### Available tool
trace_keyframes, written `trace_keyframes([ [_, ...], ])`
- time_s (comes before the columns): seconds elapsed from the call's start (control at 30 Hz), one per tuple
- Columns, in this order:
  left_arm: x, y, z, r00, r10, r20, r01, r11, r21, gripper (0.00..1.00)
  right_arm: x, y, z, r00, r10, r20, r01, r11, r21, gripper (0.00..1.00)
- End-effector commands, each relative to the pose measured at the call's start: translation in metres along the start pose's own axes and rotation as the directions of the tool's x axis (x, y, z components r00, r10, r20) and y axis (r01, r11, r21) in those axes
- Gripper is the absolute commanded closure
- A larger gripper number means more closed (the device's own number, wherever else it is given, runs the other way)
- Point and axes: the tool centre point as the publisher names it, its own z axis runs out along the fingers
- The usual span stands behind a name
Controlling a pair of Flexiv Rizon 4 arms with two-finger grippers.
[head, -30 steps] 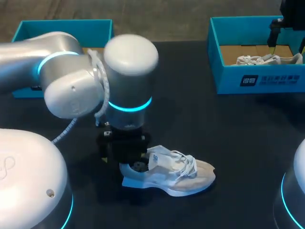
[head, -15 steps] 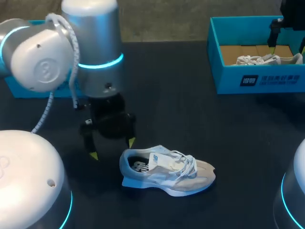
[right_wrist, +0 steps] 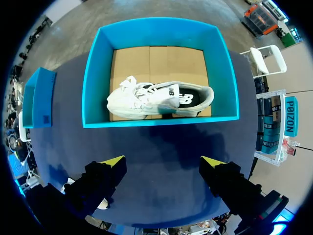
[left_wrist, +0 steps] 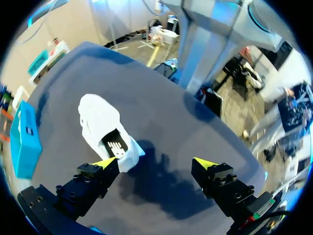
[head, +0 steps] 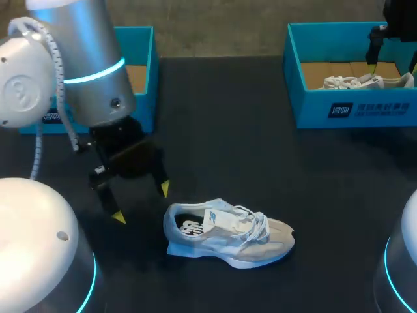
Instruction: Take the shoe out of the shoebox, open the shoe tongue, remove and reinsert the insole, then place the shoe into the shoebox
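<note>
On dark table (head: pixel 260 163), white shoe (head: pixel 228 236) (upright), left gripper (head: pixel 141 203) near heel

The left arm (head: pixel 88 65), silver with a glowing teal ring, comes in from the left side. Its wrist points downward at a slight tilt. The left gripper (head: pixel 141 203) hangs below it on a black mount, its two yellow-tipped fingers (left_wrist: pixel 93 178) spread wide with nothing held between them. The right gripper (head: pixel 393 66) shows at the far right corner, dark, pointing straight down, its fingers likewise wide apart and holding nothing.
</note>
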Motion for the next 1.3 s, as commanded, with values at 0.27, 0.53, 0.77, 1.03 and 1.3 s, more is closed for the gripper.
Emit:
trace_keyframes([
  [0.27,0.006,0.004,0.000,0.998,-0.011,0.065,0.010,1.000,0.013,0.00,0.000,-0.001,0.000,1.000,0.000,0.000,0.000,1.000,-0.002,0.00],
  [0.53,0.009,0.006,-0.004,0.978,-0.157,0.138,0.146,0.986,0.083,0.00,0.000,-0.001,0.000,1.000,0.000,0.000,0.000,1.000,-0.002,0.00],
  [0.77,0.026,0.019,-0.001,0.915,-0.349,0.202,0.300,0.925,0.234,0.00,0.000,-0.001,0.000,1.000,0.000,0.000,0.000,1.000,-0.002,0.00],
  [1.03,0.043,0.034,0.009,0.873,-0.445,0.199,0.342,0.851,0.398,0.00,0.000,-0.001,0.000,1.000,0.000,0.000,0.000,1.000,-0.002,0.00],
  [1.3,0.052,0.045,0.026,0.873,-0.452,0.184,0.285,0.779,0.559,0.00,0.000,-0.001,0.000,1.000,0.000,0.000,0.000,1.000,-0.002,0.00],
])
